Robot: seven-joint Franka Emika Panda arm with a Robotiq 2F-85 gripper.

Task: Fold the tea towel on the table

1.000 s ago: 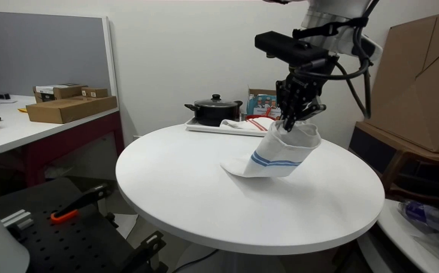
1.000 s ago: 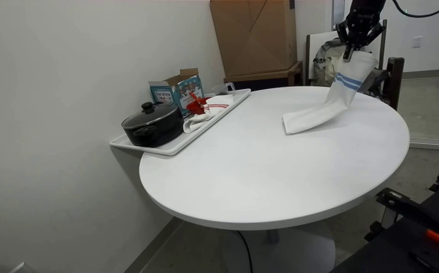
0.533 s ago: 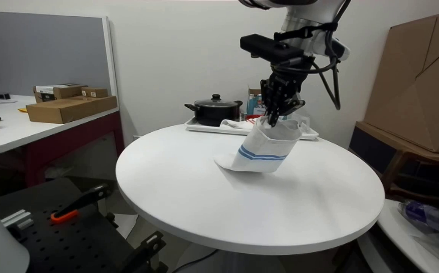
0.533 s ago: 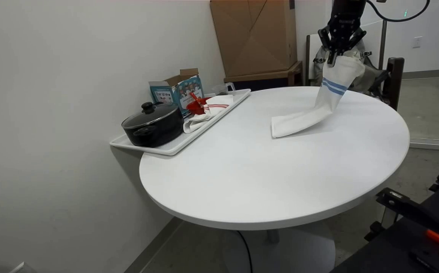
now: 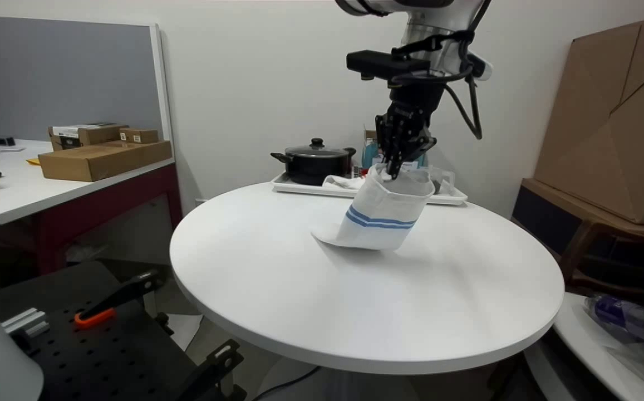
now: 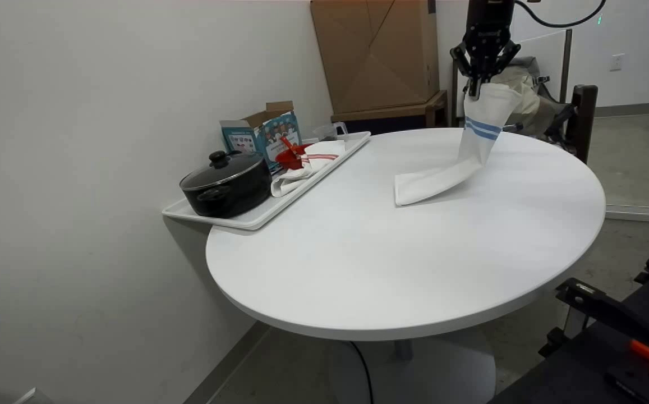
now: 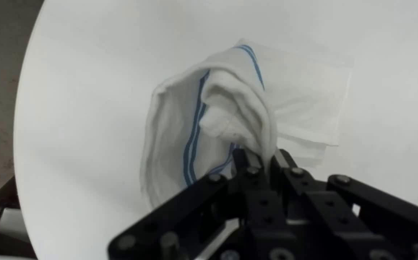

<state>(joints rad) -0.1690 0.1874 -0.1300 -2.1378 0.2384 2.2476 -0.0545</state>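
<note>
The gripper (image 7: 262,159) stands narrow, its jaws pinching a folded edge of the tea towel (image 5: 384,206); the upper part curves into a loose tube, blue stripes across it. The towel's other end lies flat on the tabletop (image 5: 299,295).

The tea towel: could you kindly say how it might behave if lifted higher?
The tea towel is probably floppy: it bends where it meets the table. It is likely light, since it looks thin. Its free edge may sag, as the gripper pinches only one part.
</note>
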